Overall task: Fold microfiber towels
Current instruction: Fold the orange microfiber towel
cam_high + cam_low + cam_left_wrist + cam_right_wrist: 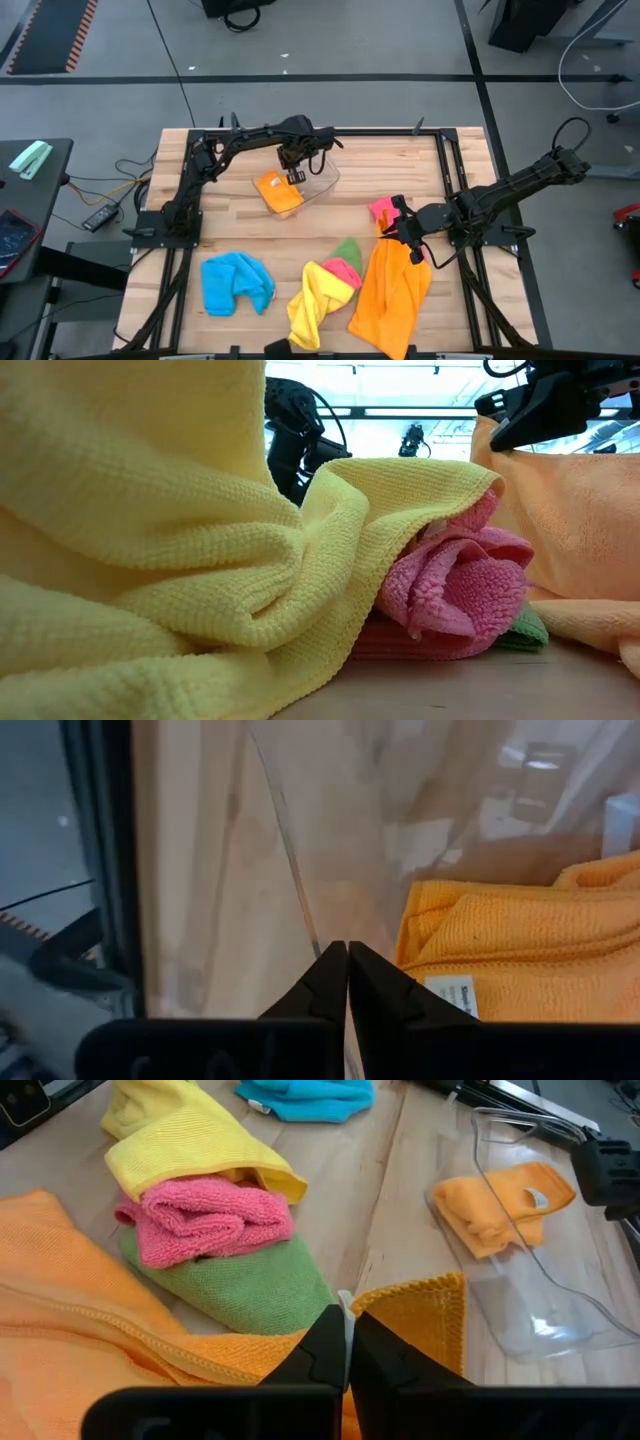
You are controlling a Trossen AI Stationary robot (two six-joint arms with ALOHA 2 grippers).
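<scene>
The left hand (293,176) pinches the clear tub's (322,183) wall beside the folded orange towel (277,192) inside, while the right hand (411,245) pinches a large orange towel's (392,290) corner above the surface (330,225).

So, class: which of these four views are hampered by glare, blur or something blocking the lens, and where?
Low view: the yellow towel sits against the lens and fills most of the frame, with bright ceiling lights behind. Left wrist view: the clear tub wall reflects light and hazes the wood. High and right wrist views: evenly lit, unobstructed.
</scene>
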